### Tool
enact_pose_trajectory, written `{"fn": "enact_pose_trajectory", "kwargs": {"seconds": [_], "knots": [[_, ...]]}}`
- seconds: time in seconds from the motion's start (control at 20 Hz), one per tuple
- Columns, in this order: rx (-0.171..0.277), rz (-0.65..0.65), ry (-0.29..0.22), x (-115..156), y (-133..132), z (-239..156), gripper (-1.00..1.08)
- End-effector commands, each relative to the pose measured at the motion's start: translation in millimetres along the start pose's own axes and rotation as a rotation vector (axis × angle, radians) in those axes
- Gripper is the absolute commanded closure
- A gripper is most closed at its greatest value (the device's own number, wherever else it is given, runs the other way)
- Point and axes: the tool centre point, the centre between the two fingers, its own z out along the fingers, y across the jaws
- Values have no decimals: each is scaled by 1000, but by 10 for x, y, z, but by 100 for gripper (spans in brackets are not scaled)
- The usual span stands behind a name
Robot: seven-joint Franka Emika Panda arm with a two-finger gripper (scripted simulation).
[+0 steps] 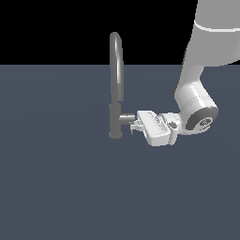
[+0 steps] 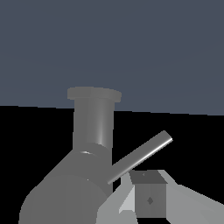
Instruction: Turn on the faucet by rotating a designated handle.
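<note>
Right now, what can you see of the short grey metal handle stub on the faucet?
The short grey metal handle stub is a brushed-looking cylinder jutting horizontally from the thick base of the tall grey gooseneck faucet, toward the exterior view's right. A thin pin lever sticks out from it at a slant. The white gripper sits right at its outer end, one finger close beside the pin; actual contact cannot be confirmed.

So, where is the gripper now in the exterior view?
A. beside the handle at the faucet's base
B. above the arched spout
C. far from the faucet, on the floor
A: the gripper sits level with the handle, which juts sideways from the faucet base, well below the arch.
</note>
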Motion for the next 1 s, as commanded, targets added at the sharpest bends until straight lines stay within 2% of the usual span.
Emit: {"fn": "enact_pose_trajectory", "kwargs": {"seconds": [0.0, 0.1, 0.15, 0.95], "knots": [[14, 42, 9, 330, 73, -4, 108], [15, 45, 9, 371, 71, -5, 108], [4, -4, 1, 48, -37, -35, 108], [14, 43, 9, 530, -190, -13, 108]]}}
